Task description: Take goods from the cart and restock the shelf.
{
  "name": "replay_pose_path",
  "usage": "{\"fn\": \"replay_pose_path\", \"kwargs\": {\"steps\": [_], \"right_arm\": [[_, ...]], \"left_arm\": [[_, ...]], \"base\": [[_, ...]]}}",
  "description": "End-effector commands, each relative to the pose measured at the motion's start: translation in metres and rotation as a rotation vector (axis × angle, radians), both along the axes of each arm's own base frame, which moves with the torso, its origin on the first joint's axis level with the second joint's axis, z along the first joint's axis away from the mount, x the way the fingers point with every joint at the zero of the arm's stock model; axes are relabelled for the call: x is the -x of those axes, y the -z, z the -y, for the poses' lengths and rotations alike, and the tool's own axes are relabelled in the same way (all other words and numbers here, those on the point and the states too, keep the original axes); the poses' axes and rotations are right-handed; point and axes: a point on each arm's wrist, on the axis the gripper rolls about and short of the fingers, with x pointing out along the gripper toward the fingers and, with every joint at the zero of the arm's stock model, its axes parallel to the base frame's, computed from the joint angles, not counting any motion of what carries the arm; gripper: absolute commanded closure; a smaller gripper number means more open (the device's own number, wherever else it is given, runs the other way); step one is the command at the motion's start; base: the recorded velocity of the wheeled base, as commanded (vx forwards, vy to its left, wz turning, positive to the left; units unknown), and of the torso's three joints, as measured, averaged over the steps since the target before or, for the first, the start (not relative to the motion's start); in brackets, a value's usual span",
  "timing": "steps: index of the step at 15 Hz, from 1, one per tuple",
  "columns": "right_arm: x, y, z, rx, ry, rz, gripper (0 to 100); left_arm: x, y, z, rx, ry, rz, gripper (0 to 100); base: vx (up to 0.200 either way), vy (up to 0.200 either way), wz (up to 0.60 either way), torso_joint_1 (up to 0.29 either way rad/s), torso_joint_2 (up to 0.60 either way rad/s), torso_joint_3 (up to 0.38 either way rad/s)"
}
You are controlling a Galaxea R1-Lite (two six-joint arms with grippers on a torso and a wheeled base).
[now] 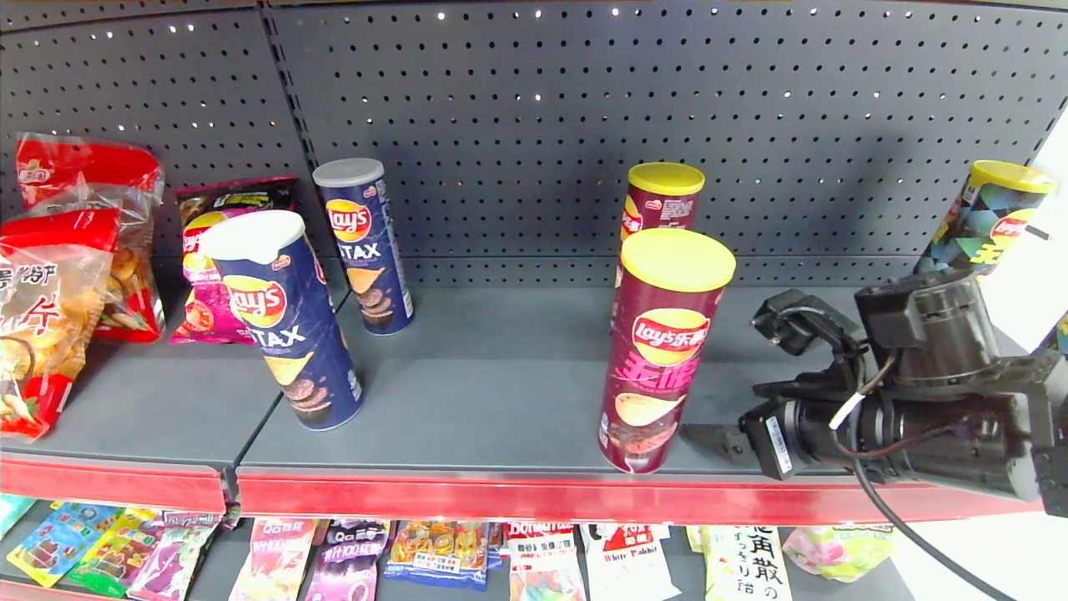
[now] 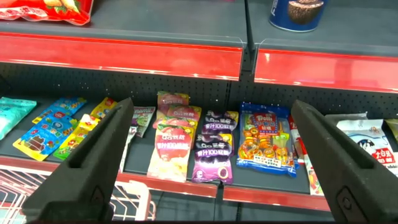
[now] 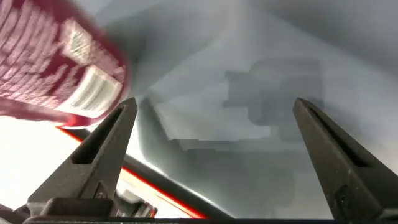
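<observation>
Quickly, head view, left to right: red snack bags (image 1: 58,275) at far left of the grey shelf (image 1: 501,376); magenta chip bag (image 1: 221,259) against the pegboard behind the front blue can (image 1: 284,321), white lid, near the shelf's front edge; rear blue can (image 1: 365,246) with grey lid further back, centre-left; rear maroon can (image 1: 659,200) with yellow lid upright at centre-right, directly behind the front maroon can (image 1: 663,351), which stands upright at the red front lip; right gripper (image 1: 722,413) low at lower right, just beside that can's base, jaws apart, contact unclear; patterned can (image 1: 989,217) with yellow lid at far right edge; lower shelf packets (image 1: 534,559) along the bottom of the frame. Left wrist view: left gripper (image 2: 211,106) spread wide, holding nothing, facing the packets (image 2: 211,155) below the red lip; blue can base (image 2: 298,12) at top right. Right wrist view: front maroon can (image 3: 56,68) at upper left, outside the spread fingers (image 3: 106,143); right gripper (image 3: 214,102) over the grey shelf (image 3: 280,37).
</observation>
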Motion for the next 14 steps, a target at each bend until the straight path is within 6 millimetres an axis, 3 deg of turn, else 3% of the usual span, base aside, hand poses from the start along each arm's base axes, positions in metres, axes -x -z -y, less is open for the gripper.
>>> {"fn": "replay_pose_path", "kwargs": {"steps": [1, 3, 4, 5, 7, 9, 14], "right_arm": [[0.014, -0.018, 0.016, -0.035, 0.035, 0.07, 0], [0.046, -0.027, 0.032, -0.066, 0.031, 0.131, 0], [0.046, -0.027, 0.032, -0.066, 0.031, 0.131, 0], [0.073, -0.034, 0.046, -0.098, 0.041, 0.206, 0], [0.105, -0.032, 0.064, -0.088, 0.02, 0.287, 0], [0.131, -0.015, 0.083, -0.051, 0.014, 0.322, 0], [0.175, 0.029, 0.106, -0.025, -0.069, 0.381, 0]], "left_arm": [[0.0, 0.0, 0.0, 0.0, -0.001, -0.001, 0], [0.0, 0.0, 0.0, 0.0, -0.001, -0.001, 0], [0.0, 0.0, 0.0, 0.0, -0.001, -0.001, 0], [0.0, 0.0, 0.0, 0.0, -0.001, -0.001, 0], [0.0, 0.0, 0.0, 0.0, -0.001, -0.001, 0], [0.0, 0.0, 0.0, 0.0, -0.001, -0.001, 0], [0.0, 0.0, 0.0, 0.0, -0.001, -0.001, 0]], "base": [[0.0, 0.0, 0.0, 0.0, 0.0, 0.0], [0.0, 0.0, 0.0, 0.0, 0.0, 0.0], [0.0, 0.0, 0.0, 0.0, 0.0, 0.0], [0.0, 0.0, 0.0, 0.0, 0.0, 0.0], [0.0, 0.0, 0.0, 0.0, 0.0, 0.0], [0.0, 0.0, 0.0, 0.0, 0.0, 0.0], [0.0, 0.0, 0.0, 0.0, 0.0, 0.0]]}}
